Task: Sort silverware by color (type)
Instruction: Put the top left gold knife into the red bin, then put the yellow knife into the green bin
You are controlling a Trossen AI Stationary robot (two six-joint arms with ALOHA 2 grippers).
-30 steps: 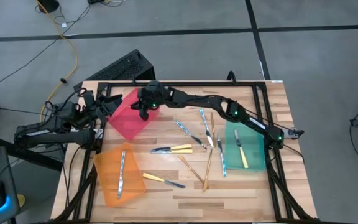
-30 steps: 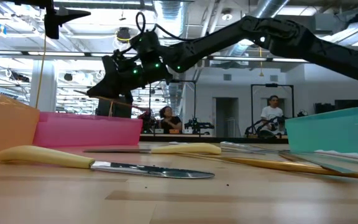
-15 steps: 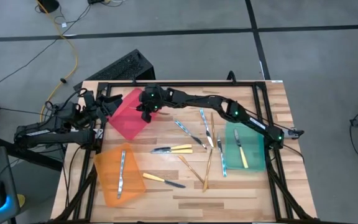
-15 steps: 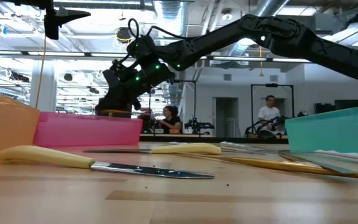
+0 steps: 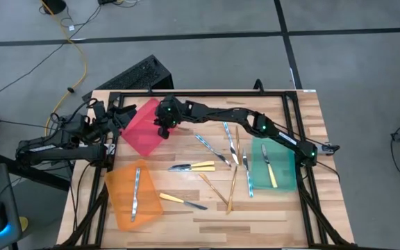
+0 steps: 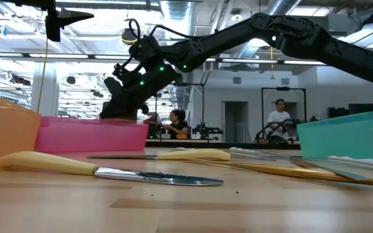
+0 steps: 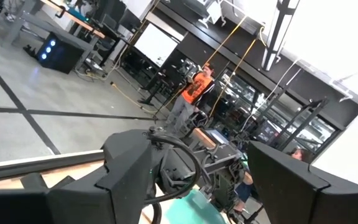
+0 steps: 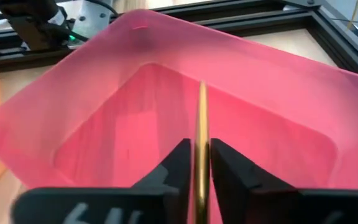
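My right gripper (image 5: 161,129) reaches across the table to the red bin (image 5: 142,129) at the far left and is shut on a slim gold piece (image 8: 201,115), which juts out over the bin's inside. In the low view the gripper (image 6: 119,114) dips behind the bin's wall (image 6: 89,136). My left gripper (image 5: 111,119) waits open over the table's left side. On the table between the bins lie several more pieces of silverware, among them yellow-handled knives (image 5: 194,167) and gold pieces (image 5: 232,186). My right gripper pinches the gold piece (image 8: 201,163) between its two fingers (image 8: 180,163). The fingers slant down from the table's right, and the piece runs on ahead of them. It hangs inside the red bin; whether its far end (image 8: 201,87) touches the bin, I cannot tell.
An orange bin (image 5: 120,208) at the near left holds a silvery piece (image 5: 136,194). A green bin (image 5: 287,182) at the right holds a yellow-handled piece (image 5: 270,168). A black frame (image 5: 207,93) runs round the table's edges.
My right gripper has tipped its fingers down into the red bin while staying nearly in place. The gold piece, which stuck out almost level above the bin's wall in the low view, now points down behind that wall.
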